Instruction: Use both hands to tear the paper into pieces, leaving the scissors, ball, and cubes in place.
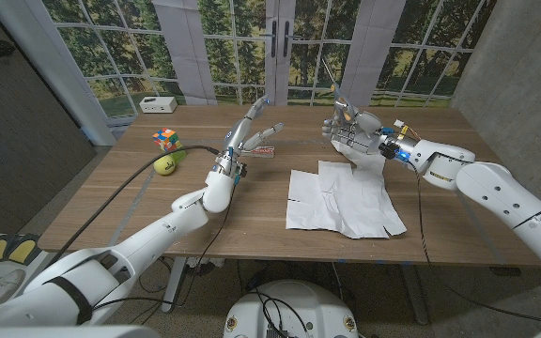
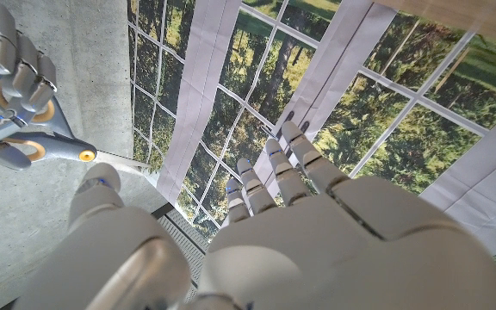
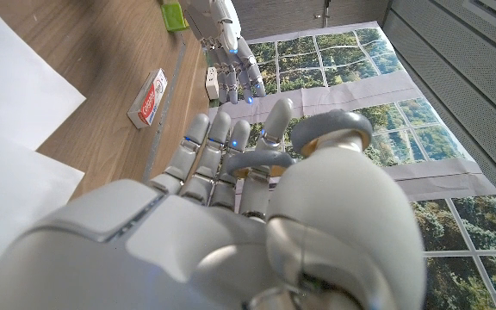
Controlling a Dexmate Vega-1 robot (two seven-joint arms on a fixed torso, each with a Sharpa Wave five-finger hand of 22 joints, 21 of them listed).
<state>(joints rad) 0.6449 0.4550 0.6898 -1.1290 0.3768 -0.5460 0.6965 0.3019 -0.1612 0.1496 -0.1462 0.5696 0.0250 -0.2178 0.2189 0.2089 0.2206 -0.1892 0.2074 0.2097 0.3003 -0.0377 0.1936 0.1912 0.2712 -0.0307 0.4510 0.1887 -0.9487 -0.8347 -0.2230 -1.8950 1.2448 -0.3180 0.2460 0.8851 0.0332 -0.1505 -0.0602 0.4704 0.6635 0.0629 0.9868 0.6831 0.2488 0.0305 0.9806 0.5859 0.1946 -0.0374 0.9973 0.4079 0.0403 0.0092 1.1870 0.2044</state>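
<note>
White paper lies on the wooden table in front of me as overlapping sheets; two of its edges show in the right wrist view. My right hand is raised above the paper's far edge, fingers curled in with the thumb across them, and it holds a pair of scissors. My left hand is lifted off the table left of the paper, fingers spread and empty. A coloured cube and a yellow-green ball sit at the far left.
A small red and white box lies between the hands, also seen in the right wrist view. A white box stands at the table's far left edge. A window wall with curtains runs behind the table.
</note>
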